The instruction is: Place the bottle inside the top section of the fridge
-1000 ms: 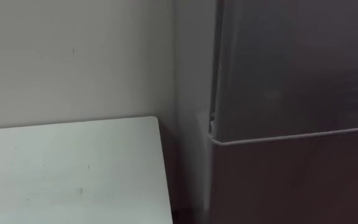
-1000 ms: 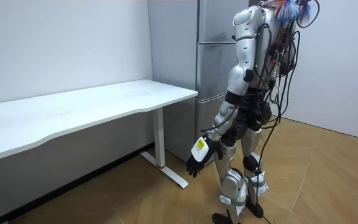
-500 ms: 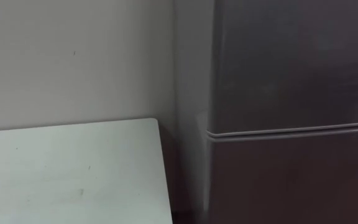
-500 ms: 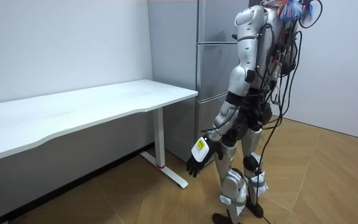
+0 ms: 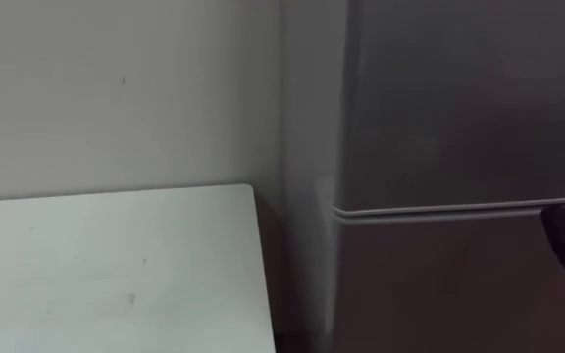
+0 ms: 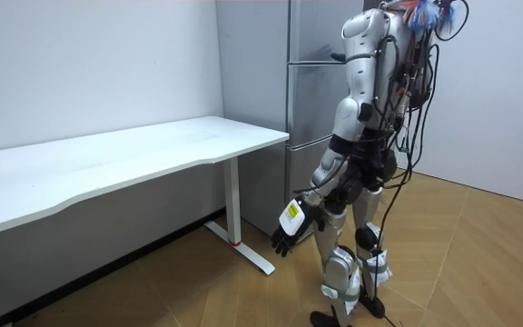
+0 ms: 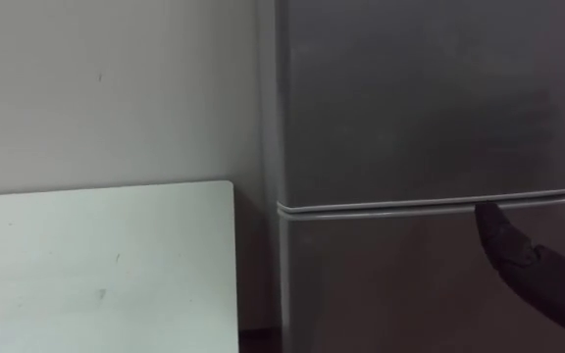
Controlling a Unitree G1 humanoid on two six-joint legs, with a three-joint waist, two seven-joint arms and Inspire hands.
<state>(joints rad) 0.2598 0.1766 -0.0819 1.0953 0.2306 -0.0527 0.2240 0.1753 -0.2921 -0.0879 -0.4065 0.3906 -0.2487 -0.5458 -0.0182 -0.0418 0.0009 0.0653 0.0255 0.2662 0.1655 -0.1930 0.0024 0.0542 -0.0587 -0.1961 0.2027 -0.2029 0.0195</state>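
Note:
I stand close to a grey fridge point(image 6: 309, 100), facing it. Its upper door point(image 7: 430, 98) lies flush and closed above the lower door point(image 7: 390, 284), with a thin pale seam point(image 5: 439, 208) between them. My right hand point(image 7: 508, 247) reaches in from the lower right, its dark fingers stretched out with their tips at that seam; it holds nothing that I can see. My left hand point(image 6: 289, 232) hangs low beside my leg, fingers relaxed and empty.
A white table point(image 5: 106, 265) stands to my left, its corner close to the fridge's side and a narrow dark gap between them. A pale wall point(image 5: 116, 88) runs behind it. Wooden floor point(image 6: 461, 263) lies open behind me.
The upper door stood slightly ajar at its left edge one second ago and now lies flush. My right hand has come further into view from the right, up to the seam.

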